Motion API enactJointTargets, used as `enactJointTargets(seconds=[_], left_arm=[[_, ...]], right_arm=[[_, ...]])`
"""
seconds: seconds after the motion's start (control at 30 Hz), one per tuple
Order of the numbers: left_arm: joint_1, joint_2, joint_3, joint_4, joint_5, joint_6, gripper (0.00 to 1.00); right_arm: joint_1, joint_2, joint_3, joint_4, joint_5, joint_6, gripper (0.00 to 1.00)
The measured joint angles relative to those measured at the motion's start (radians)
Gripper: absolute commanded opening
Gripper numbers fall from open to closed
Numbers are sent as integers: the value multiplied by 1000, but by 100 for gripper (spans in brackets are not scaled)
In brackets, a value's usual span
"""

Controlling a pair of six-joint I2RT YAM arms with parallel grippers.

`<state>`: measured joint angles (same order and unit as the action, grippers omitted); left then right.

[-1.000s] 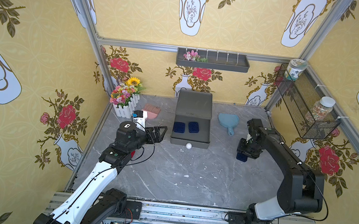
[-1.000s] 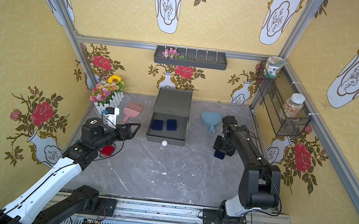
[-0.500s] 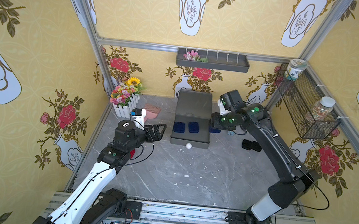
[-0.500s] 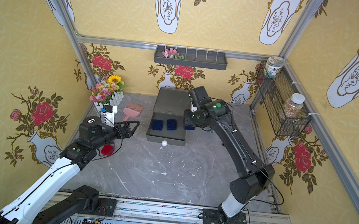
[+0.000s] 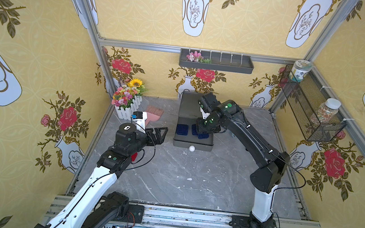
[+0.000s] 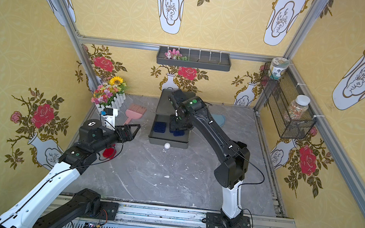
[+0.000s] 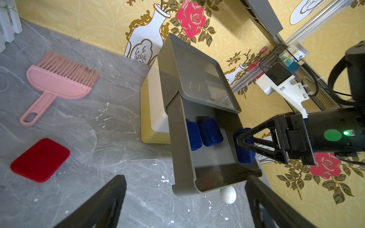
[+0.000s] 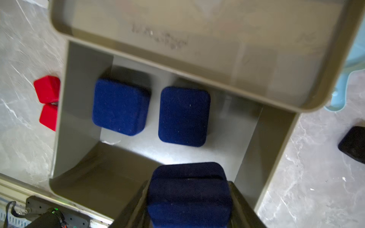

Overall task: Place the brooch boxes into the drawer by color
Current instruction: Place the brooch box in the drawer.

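Blue velvet box [image 8: 189, 194], clamped in the right tool [image 7: 244, 142], hangs directly over the open grey drawer [image 7: 178, 150] — left tool [image 5: 159, 134] gapes, empty.

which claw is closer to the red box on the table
Left. The left claw hangs open just past the red box, toward the drawer. The right claw is farther off, over the open drawer, gripping a blue box.

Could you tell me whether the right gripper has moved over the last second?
Yes: the right gripper, holding a blue brooch box, went from the table right of the drawer to above its open tier.
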<state>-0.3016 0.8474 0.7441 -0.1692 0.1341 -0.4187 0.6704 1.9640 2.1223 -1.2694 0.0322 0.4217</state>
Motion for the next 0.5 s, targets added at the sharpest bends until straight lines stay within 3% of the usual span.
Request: enactJointTargets(seconds=[0.3,0.5], left_arm=[[0,20,0,0,0,3,100],[0,22,6,-2,-1,11,100]], right_arm=[[2,61,-8,-45,-5,-8,47],[0,90,-5,-43,-5,-11,71]])
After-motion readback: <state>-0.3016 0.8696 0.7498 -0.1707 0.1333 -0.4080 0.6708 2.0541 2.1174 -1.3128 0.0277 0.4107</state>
